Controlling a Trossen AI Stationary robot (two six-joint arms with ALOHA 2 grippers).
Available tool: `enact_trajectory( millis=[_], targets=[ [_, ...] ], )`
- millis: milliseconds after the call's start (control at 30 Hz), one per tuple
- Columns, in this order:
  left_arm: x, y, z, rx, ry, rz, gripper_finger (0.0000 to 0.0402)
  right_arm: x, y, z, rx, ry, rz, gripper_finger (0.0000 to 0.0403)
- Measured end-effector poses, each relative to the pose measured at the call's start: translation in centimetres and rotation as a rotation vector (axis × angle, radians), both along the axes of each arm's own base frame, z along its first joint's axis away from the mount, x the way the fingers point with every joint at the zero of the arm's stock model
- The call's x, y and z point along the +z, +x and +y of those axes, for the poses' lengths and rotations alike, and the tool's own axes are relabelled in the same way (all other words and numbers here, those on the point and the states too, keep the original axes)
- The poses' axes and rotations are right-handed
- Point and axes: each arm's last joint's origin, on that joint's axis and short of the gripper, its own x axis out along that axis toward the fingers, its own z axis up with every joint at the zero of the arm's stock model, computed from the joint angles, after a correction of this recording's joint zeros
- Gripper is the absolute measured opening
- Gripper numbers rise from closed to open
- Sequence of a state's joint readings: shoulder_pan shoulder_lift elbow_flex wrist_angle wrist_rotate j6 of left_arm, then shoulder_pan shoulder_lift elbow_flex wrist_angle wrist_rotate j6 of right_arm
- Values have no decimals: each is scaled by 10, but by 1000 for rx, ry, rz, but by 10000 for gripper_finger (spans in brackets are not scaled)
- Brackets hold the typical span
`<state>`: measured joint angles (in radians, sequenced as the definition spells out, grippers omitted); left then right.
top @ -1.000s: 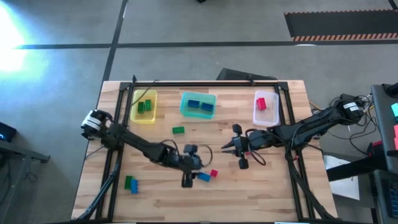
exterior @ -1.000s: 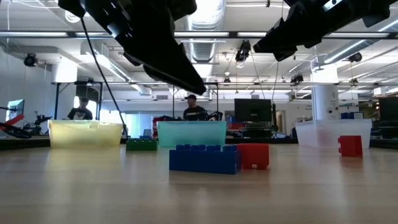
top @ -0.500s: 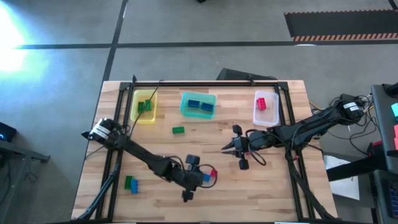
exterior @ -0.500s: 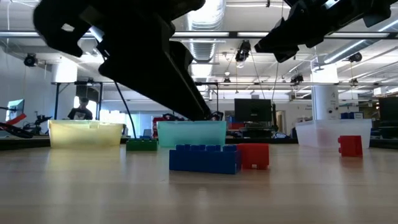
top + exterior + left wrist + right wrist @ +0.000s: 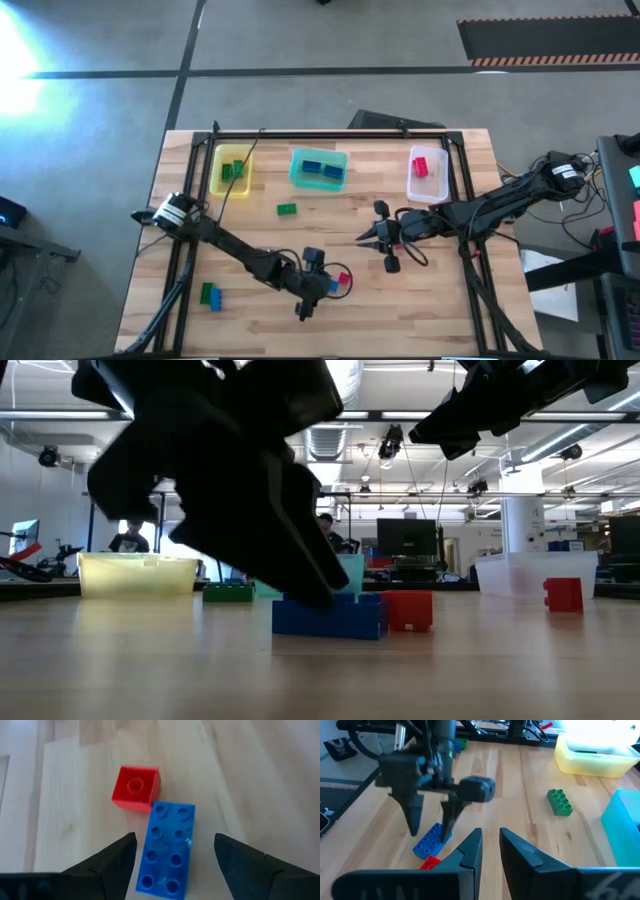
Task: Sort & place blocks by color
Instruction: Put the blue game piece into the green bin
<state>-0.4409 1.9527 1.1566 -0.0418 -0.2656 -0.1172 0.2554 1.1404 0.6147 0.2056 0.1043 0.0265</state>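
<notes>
Left wrist view shows the left gripper (image 5: 172, 851) spread open astride the blue block (image 5: 166, 851), which touches the red block (image 5: 135, 788); next, I judge, it closes on blue.

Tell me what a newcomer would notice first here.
The left gripper, jaws spread, is poised over a blue plastic brick that touches a small red plastic brick near the table's middle front. Along the far edge stand a translucent yellow bin, a teal bin and a clear bin. The right gripper waits mid-table.
</notes>
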Motion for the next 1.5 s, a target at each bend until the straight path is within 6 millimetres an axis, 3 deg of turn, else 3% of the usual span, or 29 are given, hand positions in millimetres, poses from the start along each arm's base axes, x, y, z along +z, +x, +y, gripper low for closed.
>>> enact_trajectory(
  millis=[500,633,867,1067,1200,1500],
  targets=[
    [-13,12,14,-21,-47,9,247,1,0,0,0,2,-10,57],
    [-13,12,14,-20,-45,9,220,1,0,0,0,1,-10,57],
    [-14,11,14,-18,-40,18,133,1,0,0,0,2,-10,56],
    [-14,11,15,-17,-41,17,127,1,0,0,-1,6,-9,57],
    [-6,9,16,-12,-33,20,127,1,0,0,-7,18,-7,57],
    [38,-10,25,34,53,6,127,-1,-1,0,-10,24,3,57]
  ],
)
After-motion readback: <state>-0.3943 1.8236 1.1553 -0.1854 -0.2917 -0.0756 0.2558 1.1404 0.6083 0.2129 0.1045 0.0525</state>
